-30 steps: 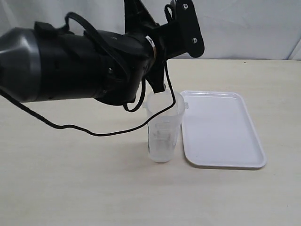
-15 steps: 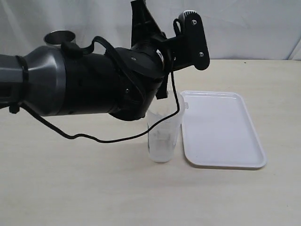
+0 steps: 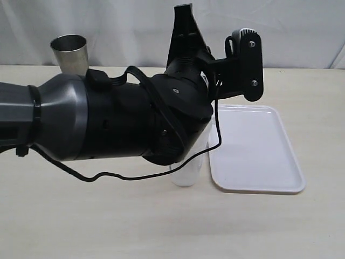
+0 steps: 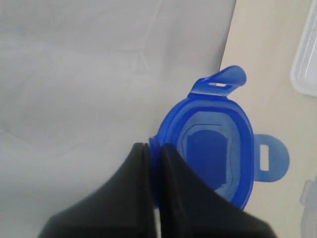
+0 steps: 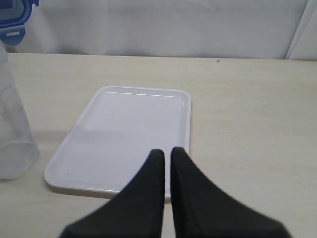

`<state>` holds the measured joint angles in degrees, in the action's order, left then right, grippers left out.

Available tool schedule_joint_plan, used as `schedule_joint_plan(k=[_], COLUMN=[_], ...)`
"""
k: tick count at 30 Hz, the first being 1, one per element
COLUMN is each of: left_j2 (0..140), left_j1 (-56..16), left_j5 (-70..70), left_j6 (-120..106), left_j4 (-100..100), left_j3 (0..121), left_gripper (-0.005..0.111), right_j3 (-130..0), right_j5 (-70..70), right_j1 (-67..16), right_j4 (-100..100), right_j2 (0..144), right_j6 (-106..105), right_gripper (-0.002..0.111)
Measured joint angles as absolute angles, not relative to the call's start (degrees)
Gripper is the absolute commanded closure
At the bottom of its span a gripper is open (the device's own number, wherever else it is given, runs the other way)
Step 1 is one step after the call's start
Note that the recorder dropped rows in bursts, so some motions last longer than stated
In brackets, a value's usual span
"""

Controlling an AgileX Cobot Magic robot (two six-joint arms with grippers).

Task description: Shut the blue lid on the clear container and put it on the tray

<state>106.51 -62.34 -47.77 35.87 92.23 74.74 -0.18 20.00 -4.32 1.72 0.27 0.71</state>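
The left arm (image 3: 108, 124) hides most of the container (image 3: 186, 175), which stands on the tabletop (image 3: 81, 216) just beside the tray (image 3: 253, 151). The left jaws pinch the lid (image 4: 218, 148) by its rim, up above the container; the right jaws are closed and empty.

Mostly plastic, one metal piece.
The round blue plastic lid (image 4: 213, 148) is glossy and translucent; the tall clear plastic container (image 5: 12, 124) smooth; the flat white plastic tray (image 3: 259, 151) faintly shiny; the tapered metal cup (image 3: 70, 51) polished; the pale wood-look surface (image 3: 108, 226) matt.
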Motion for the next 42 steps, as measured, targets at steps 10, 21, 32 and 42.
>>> schedule_joint_plan(k=[10, 21, 32, 42], left_j2=[106.5, 106.5, 106.5, 106.5], left_j1=[-64.2, -64.6, -64.6, -64.6], left_j5=[-49.9, -50.2, -52.3, -52.6], left_j6=[32.7, 28.9, 28.6, 29.6], left_j4=[91.8, 87.6, 87.5, 90.1], left_j3=[74.7, 74.7, 74.7, 74.7], left_gripper=[0.107, 0.107, 0.107, 0.107], right_j3=[-0.2, -0.2, -0.2, -0.2], right_j5=[20.0, 20.0, 20.0, 20.0], right_j1=[-4.3, -4.3, -4.3, -4.3], right_j4=[1.7, 1.7, 1.7, 1.7], right_j2=[0.3, 0.3, 0.3, 0.3], right_j6=[0.7, 0.7, 0.7, 0.7], right_gripper=[0.104, 0.104, 0.104, 0.104])
